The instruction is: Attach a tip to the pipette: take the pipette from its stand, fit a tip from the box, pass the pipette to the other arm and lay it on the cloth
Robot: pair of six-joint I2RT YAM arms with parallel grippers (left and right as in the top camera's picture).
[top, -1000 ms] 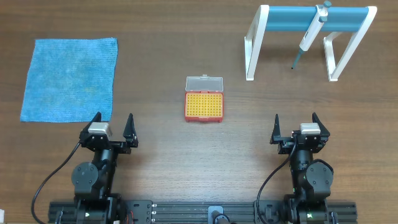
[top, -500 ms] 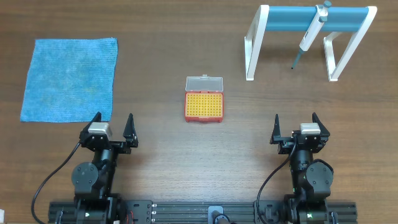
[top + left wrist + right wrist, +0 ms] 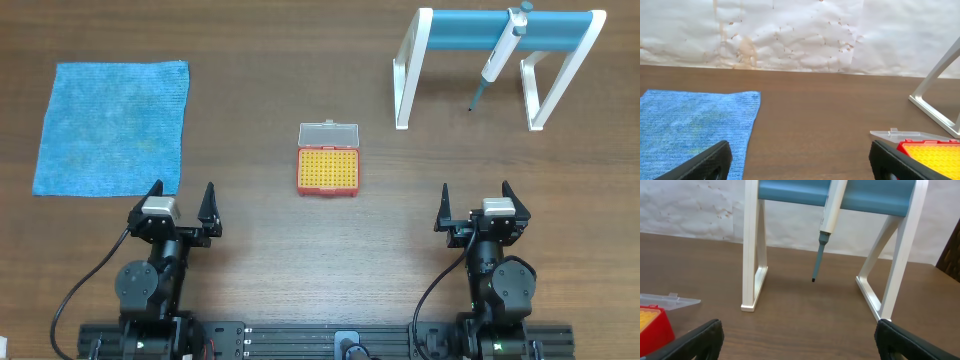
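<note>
Since the pipette [image 3: 497, 55] hangs on its stand [image 3: 450, 32], far right, while my left claw [image 3: 182, 190] and right claw [image 3: 475, 190] sit spread and empty, I judge step one pending: the right must reach out and pinch its handle.

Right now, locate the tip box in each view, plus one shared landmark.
Top view: tip box at picture centre.
Left wrist view: tip box at frame edge, before the pipette stand.
Right wrist view: tip box at frame edge, near the pipette stand.
Shared landmark: the white pipette stand.
</note>
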